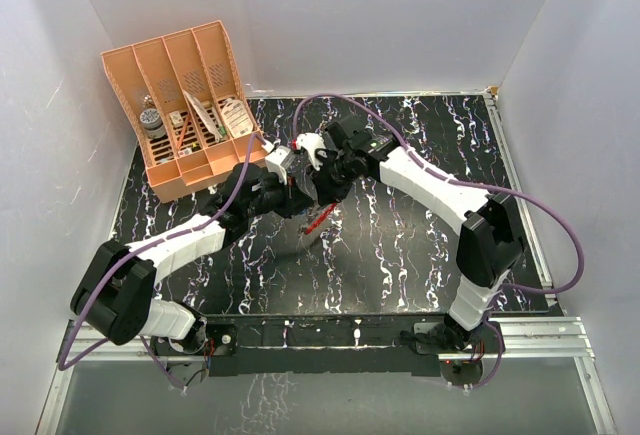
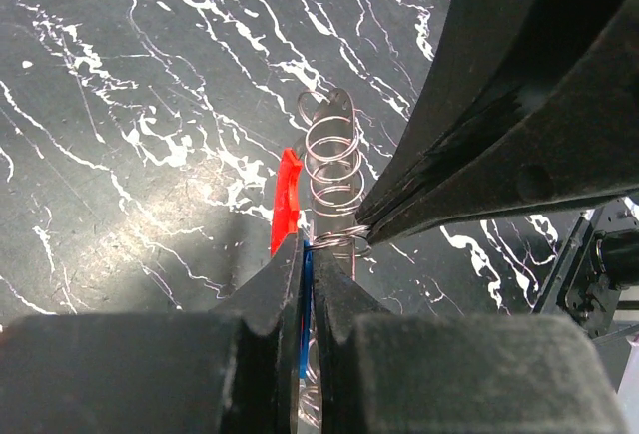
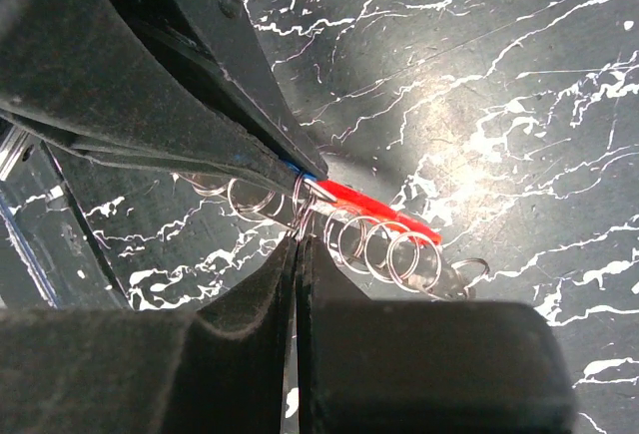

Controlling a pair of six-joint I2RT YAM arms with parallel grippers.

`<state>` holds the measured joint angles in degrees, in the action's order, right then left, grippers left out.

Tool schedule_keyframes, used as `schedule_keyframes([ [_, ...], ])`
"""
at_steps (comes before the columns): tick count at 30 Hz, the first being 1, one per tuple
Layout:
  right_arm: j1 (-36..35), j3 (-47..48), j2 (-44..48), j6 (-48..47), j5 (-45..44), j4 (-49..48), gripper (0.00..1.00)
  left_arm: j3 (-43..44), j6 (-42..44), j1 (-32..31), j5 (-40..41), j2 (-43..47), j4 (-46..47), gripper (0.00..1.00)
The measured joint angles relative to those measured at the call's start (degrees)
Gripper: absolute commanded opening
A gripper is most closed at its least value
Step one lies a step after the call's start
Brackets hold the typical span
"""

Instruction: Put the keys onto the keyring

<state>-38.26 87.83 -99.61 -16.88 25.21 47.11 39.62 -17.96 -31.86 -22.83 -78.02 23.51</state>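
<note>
left gripper [image 2: 307, 252] pinches blue key [image 2: 305, 294], unseen from above.

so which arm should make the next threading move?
Left, probably. The left gripper is shut on the blue-headed key, its tip at the keyring coil. The right gripper pinches a coil loop, so it is better as the anchor.

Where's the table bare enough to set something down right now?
Bare table between the left arm and right arm, ahead of the rail; also the far right corner beyond the right arm. Crowded: the orange organizer far left, and mid-table around the keyring.
</note>
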Motion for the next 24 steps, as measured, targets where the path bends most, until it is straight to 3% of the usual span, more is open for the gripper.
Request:
schedule_keyframes([
  [10, -0.55, 4.76, -3.15, 0.76, -0.50, 3.04, 0.00, -1.14, -1.53, 0.39, 0.59, 0.63, 1.14, 0.00],
  [17, -1.31, 5.70, -3.32, 2.73, -1.07, 2.36, 0.24, -2.95, -2.38, 0.39, 2.97, 2.80, 3.50, 0.00],
  [24, -1.73, 3.76, -0.57, 5.27, -1.75, -2.86, 0.33, -3.10, -3.80, 0.39, 4.26, 4.52, 5.95, 0.00],
])
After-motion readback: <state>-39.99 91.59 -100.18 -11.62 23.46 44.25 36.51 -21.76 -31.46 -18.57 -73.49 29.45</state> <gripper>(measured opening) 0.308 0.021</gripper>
